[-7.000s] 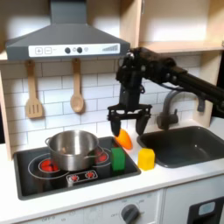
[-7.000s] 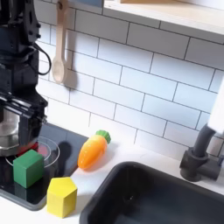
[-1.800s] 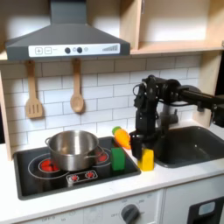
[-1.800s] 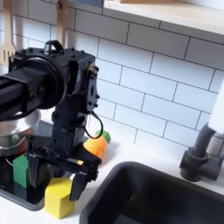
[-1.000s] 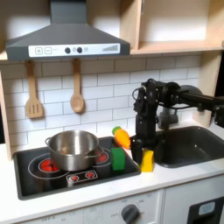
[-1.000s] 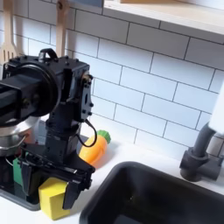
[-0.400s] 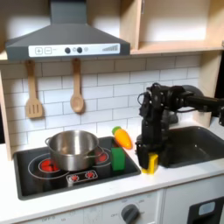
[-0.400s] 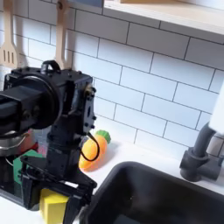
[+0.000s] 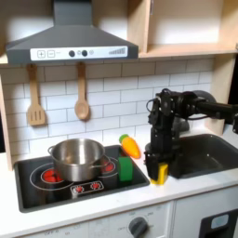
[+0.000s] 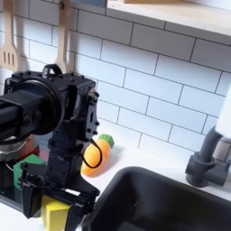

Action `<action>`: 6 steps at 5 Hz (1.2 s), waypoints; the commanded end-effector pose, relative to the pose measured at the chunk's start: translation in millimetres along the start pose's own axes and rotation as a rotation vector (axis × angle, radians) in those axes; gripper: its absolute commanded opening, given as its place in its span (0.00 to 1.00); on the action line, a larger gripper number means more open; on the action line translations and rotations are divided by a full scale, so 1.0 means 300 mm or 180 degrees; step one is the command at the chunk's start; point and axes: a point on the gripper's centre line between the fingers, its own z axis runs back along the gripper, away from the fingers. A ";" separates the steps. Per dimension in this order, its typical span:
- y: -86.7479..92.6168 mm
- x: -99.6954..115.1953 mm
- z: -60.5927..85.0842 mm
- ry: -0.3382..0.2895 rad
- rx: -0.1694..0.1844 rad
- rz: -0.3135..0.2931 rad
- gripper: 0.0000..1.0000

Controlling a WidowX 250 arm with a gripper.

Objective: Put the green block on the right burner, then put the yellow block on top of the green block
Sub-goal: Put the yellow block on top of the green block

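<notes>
White tiled wall (image 9: pixel 107 88), grey range hood (image 9: pixel 67 42), wooden shelf (image 9: pixel 181 46) above.

- The first exterior view faces the stove (image 9: pixel 56 186) and sink (image 9: pixel 209 153) head-on from farther back.
- The second exterior view looks closer, angled, sharing both.

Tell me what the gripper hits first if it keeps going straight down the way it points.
Most likely the countertop. The gripper points down with its fingers on either side of the block, so the fingertips would meet the countertop first. How much gap remains above the countertop is unclear.
</notes>
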 end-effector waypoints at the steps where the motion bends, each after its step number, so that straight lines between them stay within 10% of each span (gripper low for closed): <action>1: 0.007 0.042 0.016 -0.0067 -0.0030 0.0060 1.00; 6: -0.012 0.030 -0.009 0.0051 -0.0040 0.0066 1.00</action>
